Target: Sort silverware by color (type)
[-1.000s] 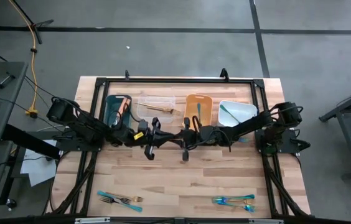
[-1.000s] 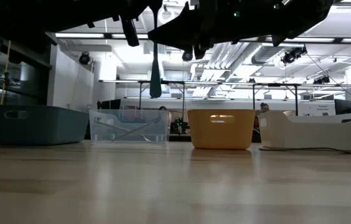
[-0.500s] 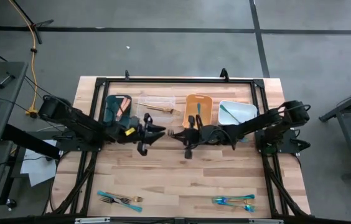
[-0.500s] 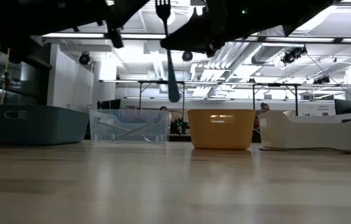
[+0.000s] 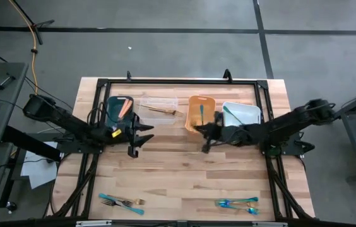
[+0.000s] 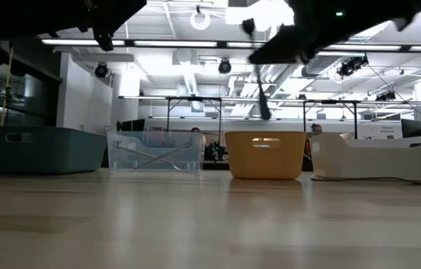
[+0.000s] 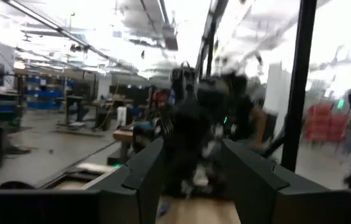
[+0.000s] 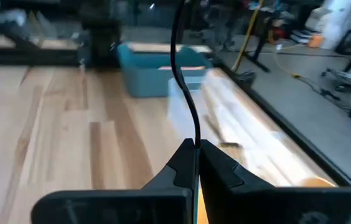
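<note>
While the sort is partly done, a good share of silverware is still loose on the counter (image 5: 184, 170). Bins along the far side: teal bin (image 5: 118, 111) has a salmon-orange piece in it, clear bin (image 5: 158, 106) holds a gold-looking fork, orange bin (image 5: 201, 111) has a teal-handled piece, white bin (image 5: 240, 113) has another teal-handled piece. So teal ones sit in two different bins, as far as the high view shows.

Right end effector (image 5: 207, 138) is pinched fully together on a thin dark-looking utensil (image 6: 262, 93); the low view shows it hanging handle-down above the orange bin's near rim, and the right wrist view shows the shaft clamped between the fingers. It is just beside the orange bin on its near side, not yet over the inside. My guess is this piece is headed for a bin drop.

Left end effector (image 5: 135, 140) is near the teal bin's near edge, fingers (image 7: 143, 180) spread apart with nothing between them in the left wrist view.

Left to do: a cluster of forks (image 5: 122, 202) at the near-left edge, teal and gold handles mixed, and a second cluster (image 5: 237, 203) near-right, mostly teal. Roughly half remaining, I'd judge.
</note>
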`<action>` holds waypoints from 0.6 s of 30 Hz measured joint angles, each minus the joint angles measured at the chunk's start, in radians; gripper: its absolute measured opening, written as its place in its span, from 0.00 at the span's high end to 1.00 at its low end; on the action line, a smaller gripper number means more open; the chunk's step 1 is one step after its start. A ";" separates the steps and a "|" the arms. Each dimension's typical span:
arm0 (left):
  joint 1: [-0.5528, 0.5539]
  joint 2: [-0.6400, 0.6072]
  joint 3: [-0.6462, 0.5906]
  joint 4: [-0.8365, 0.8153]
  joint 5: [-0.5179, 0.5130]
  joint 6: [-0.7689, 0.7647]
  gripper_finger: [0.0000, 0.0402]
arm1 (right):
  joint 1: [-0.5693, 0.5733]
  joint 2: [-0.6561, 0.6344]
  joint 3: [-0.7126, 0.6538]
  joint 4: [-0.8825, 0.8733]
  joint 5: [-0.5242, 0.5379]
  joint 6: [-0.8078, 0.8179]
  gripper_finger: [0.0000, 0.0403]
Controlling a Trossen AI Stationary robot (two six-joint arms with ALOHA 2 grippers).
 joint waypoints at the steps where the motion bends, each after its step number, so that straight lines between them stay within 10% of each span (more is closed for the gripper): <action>1: -0.006 -0.005 -0.001 -0.013 -0.006 0.025 0.62 | 0.001 -0.041 -0.033 0.011 0.011 0.011 1.00; 18: -0.017 -0.006 0.000 -0.031 -0.017 0.086 0.62 | 0.071 -0.273 -0.205 0.167 0.032 0.018 1.00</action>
